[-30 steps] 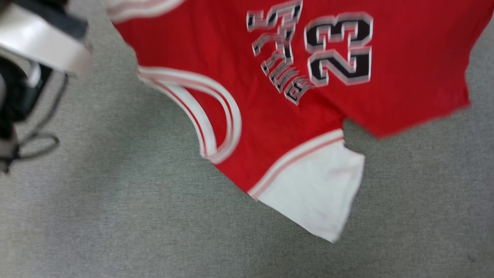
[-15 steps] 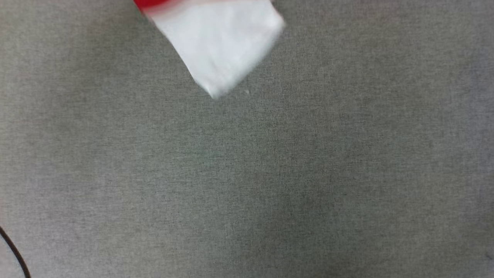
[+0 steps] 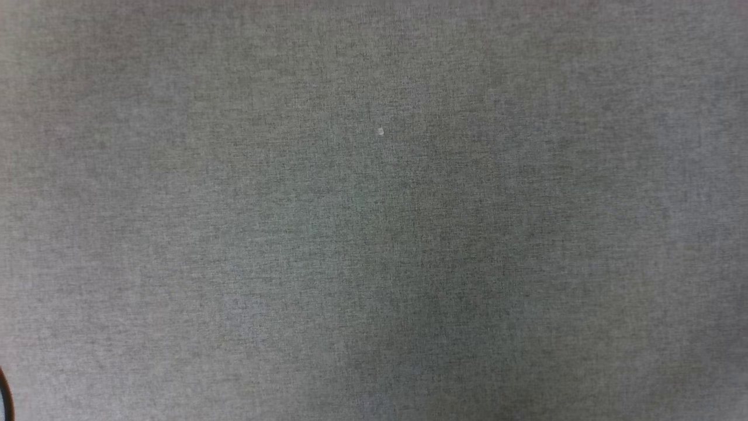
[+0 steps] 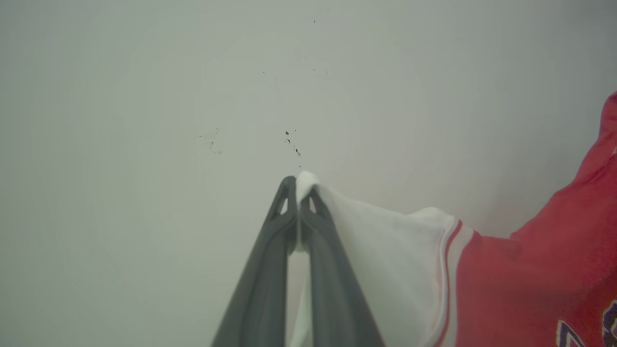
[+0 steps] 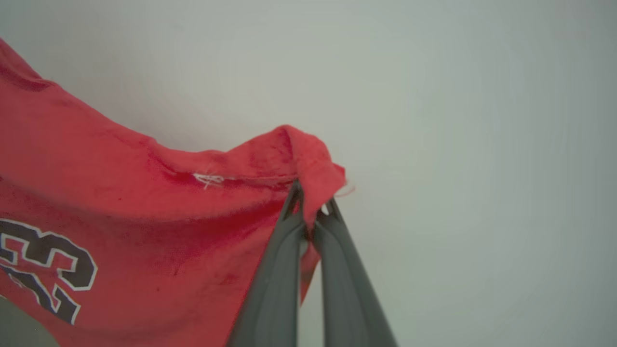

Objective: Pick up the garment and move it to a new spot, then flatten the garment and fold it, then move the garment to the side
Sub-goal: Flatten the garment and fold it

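A grey woven surface (image 3: 374, 234) spreads across the whole head view, evenly textured, a little darker toward the lower middle of the frame.

In both wrist views a plain pale backdrop (image 4: 144, 96) lies behind the fingers. Whether it is a wall or a ceiling cannot be told.

The garment (image 5: 120, 193) is held off that backdrop. In the right wrist view its red body fills the left half of the frame and sags from the upper left toward the centre. In the left wrist view it takes the lower right corner.

The white sleeve (image 4: 385, 250) runs from the frame's centre down to the right and meets the red cloth at a striped trim (image 4: 450, 270).

The left gripper (image 4: 299, 185) is clenched on the tip of that sleeve — a nub of white cloth pokes out above the fingertips. The right gripper (image 5: 311, 202) is clamped on a bunched red corner at the hem, which folds over its tips.

Black white-outlined numerals (image 5: 48, 270) sit at the lower left of the right wrist view.

Smaller marks:
- a loose white thread (image 5: 207, 179) on the hem seam
- a few dark flecks (image 4: 291, 142) on the backdrop just above the left fingertips
- a dark cable (image 3: 4, 394) at the lower left edge of the head view
- a tiny pale speck (image 3: 380, 131) above centre
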Robot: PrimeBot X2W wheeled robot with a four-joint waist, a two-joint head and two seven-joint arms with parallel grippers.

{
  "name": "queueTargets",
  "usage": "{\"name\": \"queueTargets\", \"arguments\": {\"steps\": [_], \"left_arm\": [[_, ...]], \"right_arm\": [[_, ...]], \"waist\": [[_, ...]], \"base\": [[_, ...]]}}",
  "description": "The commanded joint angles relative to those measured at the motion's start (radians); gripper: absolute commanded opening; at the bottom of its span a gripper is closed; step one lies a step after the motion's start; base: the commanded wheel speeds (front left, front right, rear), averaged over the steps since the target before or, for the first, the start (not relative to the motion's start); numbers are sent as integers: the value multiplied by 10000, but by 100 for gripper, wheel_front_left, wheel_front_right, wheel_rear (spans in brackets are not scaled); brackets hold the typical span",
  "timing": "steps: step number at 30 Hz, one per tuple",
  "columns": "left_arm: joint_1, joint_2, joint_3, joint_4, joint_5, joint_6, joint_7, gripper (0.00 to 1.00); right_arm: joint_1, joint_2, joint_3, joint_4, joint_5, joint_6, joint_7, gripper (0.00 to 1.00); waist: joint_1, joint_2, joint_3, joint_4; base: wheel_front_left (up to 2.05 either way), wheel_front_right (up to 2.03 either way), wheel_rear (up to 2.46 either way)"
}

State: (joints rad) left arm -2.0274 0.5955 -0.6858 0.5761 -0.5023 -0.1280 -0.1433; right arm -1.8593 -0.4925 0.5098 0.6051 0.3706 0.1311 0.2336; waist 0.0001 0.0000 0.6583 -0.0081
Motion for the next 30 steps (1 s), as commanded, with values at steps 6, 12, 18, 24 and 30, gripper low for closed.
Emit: {"name": "queueTargets", "arguments": {"steps": [6, 12, 18, 24, 30], "left_arm": [[502, 250, -798, 634, -638, -18, -472, 0], [1598, 338, -1322, 891, -1287, -11, -933, 0], [3559, 553, -1581, 618, -1709, -12, -1177, 0], [6512, 984, -1386, -857, -1776, 549, -1232, 0], [9899, 1570, -1142, -2951, -2064, 1605, -1237, 0]], "right_arm": [[220, 198, 661, 738, 371, -7, -421, 0], [1113, 484, 1162, 1402, 939, -7, -1012, 0], [2811, 773, 1665, 1789, 1736, -7, -1905, 0], [4912, 478, 2509, 1249, 2659, -9, -2398, 0], [6641, -313, 3361, 403, 3458, -7, -2348, 0]], "waist": [[-1, 0, 304, 4], [-1, 0, 253, -48], [-1, 0, -273, -127], [-1, 0, -1306, -83], [-1, 0, -2397, -4]], "base": [[0, 0, 0], [0, 0, 0], [0, 0, 0], [0, 0, 0], [0, 0, 0]]}}
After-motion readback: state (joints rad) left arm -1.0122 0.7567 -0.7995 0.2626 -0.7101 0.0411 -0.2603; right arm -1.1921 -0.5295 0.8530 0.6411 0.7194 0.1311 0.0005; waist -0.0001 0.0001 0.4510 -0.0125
